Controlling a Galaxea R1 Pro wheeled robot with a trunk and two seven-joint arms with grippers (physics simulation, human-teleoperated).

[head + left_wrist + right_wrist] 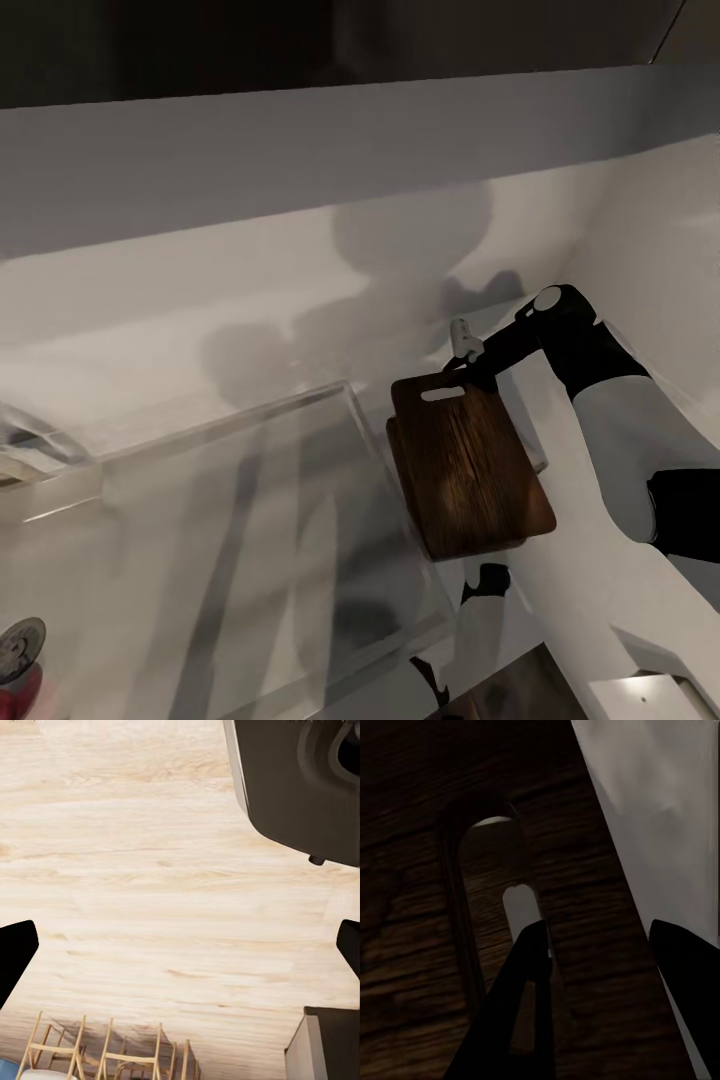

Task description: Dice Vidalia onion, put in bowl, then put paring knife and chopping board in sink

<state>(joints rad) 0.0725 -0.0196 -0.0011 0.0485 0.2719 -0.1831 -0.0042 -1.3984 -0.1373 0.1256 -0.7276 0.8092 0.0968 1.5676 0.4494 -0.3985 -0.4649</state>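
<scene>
1. The countertop [200, 300] is the largest thing in the head view, a pale grey surface running across the picture under a dark band of upper cabinets [300, 40].
2. The sink [250, 520] is set into it as a rectangular basin with glassy-looking walls; its near right edge lies just beside the board.
3. The pale wood floor [165, 870] spreads across the left wrist view, with wooden chairs [112, 1054] at one edge and a dark part of the robot's body [300, 787] at another.
4. The right arm [610, 420], white and black, reaches in from the right of the head view toward the far end of the board.
5. The chopping board [465, 470] is dark brown with visible grain and a slot handle at its far end. It is held up, tilted, at the sink's right rim, its lower left part overhanging the basin.
6. The right gripper [468, 365] is at the board's handle end. In the right wrist view its two dark fingers [521, 1012] straddle the board's edge beside the slot, clamped on it.
7. The left gripper [180, 945] hangs over the floor with its black fingertips [15, 952] wide apart, holding nothing.
8. A round metal disc with a red object just below it shows at the lower left corner of the head view.
</scene>
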